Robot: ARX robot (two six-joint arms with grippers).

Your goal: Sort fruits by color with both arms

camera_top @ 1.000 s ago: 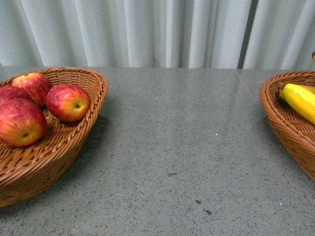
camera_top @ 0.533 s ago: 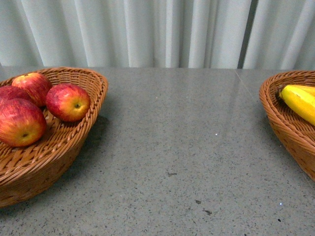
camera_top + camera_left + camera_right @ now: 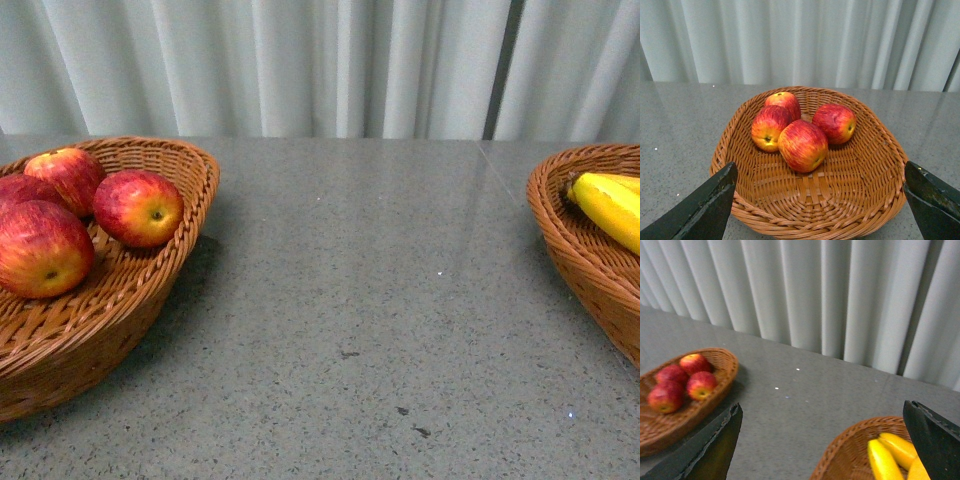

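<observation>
In the front view we see a grey speckled worktop (image 3: 380, 300) before white curtains (image 3: 330, 65). At the left stands a woven basket (image 3: 150, 290) with apples in it: one at the front (image 3: 42, 248), one to its right (image 3: 138, 207), one at the back (image 3: 68, 172), and a fourth (image 3: 20, 188) mostly hidden at the frame edge. At the right edge a second basket (image 3: 575, 240) holds a banana (image 3: 608, 205), cut off by the frame. Neither arm shows in this view.

In the left wrist view the left tool (image 3: 817, 200) hangs over the near rim of the apple basket (image 3: 875, 200), its two black fingers (image 3: 705, 210) set wide apart at either side of the picture, with nothing between them. Four apples sit clustered toward the far half of the basket, touching one another: the nearest (image 3: 802, 145), one beside it (image 3: 770, 127), one behind (image 3: 784, 101), and one at the far side (image 3: 835, 122).

In the right wrist view the right tool (image 3: 825, 445) is likewise spread wide and empty, its fingers (image 3: 935, 440) at the picture's edges. Between them lies the banana basket (image 3: 845, 450) with bananas (image 3: 885, 460) inside, partly cut off. The apple basket (image 3: 705, 405), well apart across the worktop, holds its four apples (image 3: 700, 385).
</observation>
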